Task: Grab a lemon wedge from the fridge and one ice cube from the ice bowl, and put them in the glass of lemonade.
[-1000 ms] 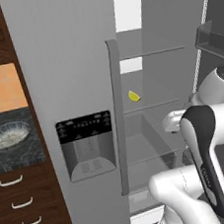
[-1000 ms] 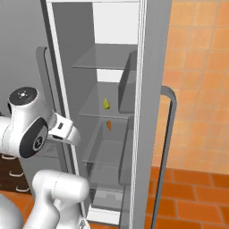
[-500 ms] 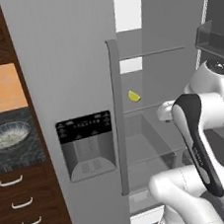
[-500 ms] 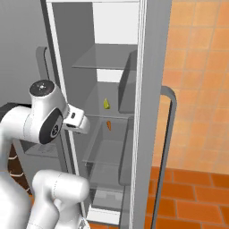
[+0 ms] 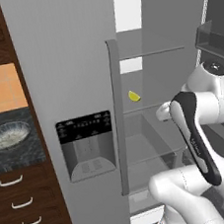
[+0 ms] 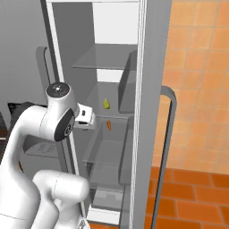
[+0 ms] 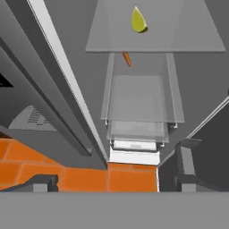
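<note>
From my left base camera I see the fridge [image 5: 76, 88] with its left door shut, the black dispenser panel [image 5: 87, 146] on that door, and the ice bowl [image 5: 8, 135] on the dark counter [image 5: 15, 155] further left; the right base camera does not show the bowl, but it does show the open right door edge-on with its long handle [image 6: 166, 147] against the orange tiled wall [image 6: 201, 80]. The lemon wedge [image 5: 134, 96] lies on a glass shelf [image 5: 148, 107] inside the open compartment, and only the right base and hand cameras also catch a small orange piece [image 6: 108, 125] on the shelf just below it. My arm bends up from the base with the elbow high and the forearm reaching level into the fridge opening at the wedge's shelf height. My pincer [image 7: 114, 181] is spread wide and holds nothing, its two dark fingertips [image 7: 42, 183] far apart, well short of the wedge.
</note>
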You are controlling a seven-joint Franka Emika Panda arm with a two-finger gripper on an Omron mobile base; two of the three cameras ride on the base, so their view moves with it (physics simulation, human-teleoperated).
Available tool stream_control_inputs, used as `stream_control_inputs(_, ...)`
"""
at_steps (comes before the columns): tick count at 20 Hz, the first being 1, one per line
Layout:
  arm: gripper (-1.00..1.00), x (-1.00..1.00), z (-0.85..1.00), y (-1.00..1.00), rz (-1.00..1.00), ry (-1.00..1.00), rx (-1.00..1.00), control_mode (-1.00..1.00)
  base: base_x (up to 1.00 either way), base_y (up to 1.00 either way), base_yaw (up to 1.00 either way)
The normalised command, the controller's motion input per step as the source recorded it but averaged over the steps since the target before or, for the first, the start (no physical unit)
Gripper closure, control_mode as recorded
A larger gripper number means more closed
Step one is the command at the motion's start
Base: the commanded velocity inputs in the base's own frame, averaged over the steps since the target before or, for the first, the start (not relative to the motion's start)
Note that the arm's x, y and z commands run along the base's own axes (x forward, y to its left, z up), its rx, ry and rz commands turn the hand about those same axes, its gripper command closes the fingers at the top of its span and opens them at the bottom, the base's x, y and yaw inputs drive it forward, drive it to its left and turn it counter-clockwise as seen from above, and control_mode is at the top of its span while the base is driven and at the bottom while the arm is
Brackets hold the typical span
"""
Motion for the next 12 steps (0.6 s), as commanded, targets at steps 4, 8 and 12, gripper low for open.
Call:
stream_control_inputs(4,-1.00,0.45,-0.22,-0.09,0.11,0.00,-0.04,-1.00,0.00,0.00,0.00)
stream_control_inputs(8,-1.00,0.45,-0.06,-0.07,0.03,-0.04,-0.06,-1.00,0.00,0.00,0.00)
stream_control_inputs(12,-1.00,0.55,-0.02,-0.06,0.01,-0.02,-0.01,-1.00,0.00,0.00,0.00)
